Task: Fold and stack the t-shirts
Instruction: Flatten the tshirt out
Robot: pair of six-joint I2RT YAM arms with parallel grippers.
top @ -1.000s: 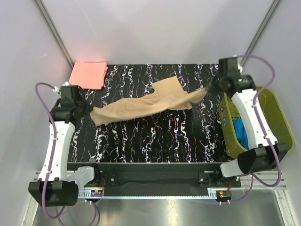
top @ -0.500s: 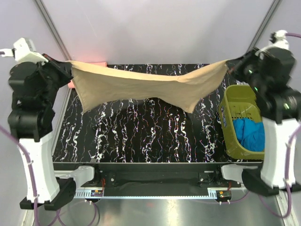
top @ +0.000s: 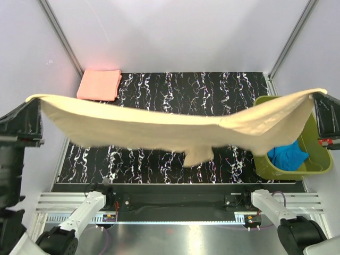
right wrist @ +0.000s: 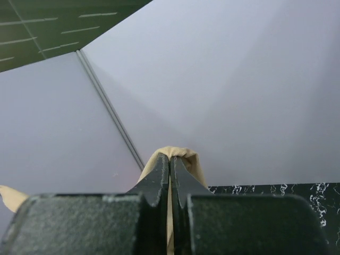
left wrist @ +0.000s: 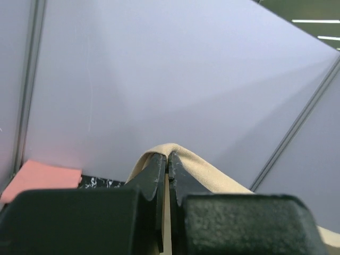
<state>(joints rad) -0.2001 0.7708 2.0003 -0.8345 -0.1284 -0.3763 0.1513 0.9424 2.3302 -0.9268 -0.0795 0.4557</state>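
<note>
The tan-beige t-shirt (top: pixel 159 125) hangs stretched high above the table, close under the top camera, held at both ends. My left gripper (top: pixel 33 99) is shut on its left end; the cloth folds over the tips in the left wrist view (left wrist: pixel 169 157). My right gripper (top: pixel 321 92) is shut on its right end, which also shows in the right wrist view (right wrist: pixel 170 158). A flap of the shirt droops at the middle (top: pixel 197 154). The salmon-pink t-shirt (top: pixel 99 84) lies folded at the table's far left corner, also seen in the left wrist view (left wrist: pixel 40 178).
An olive-green plastic basket (top: pixel 317 154) stands at the table's right edge with blue cloth (top: pixel 289 155) inside. The black marbled table (top: pixel 175 87) lies below the shirt. Grey walls and metal corner posts (top: pixel 61 37) close in the back and sides.
Both arms have risen steeply with the tan-beige shirt, lifting it off the table and pulling it wide and taut toward the camera. The salmon-pink shirt has not moved.
</note>
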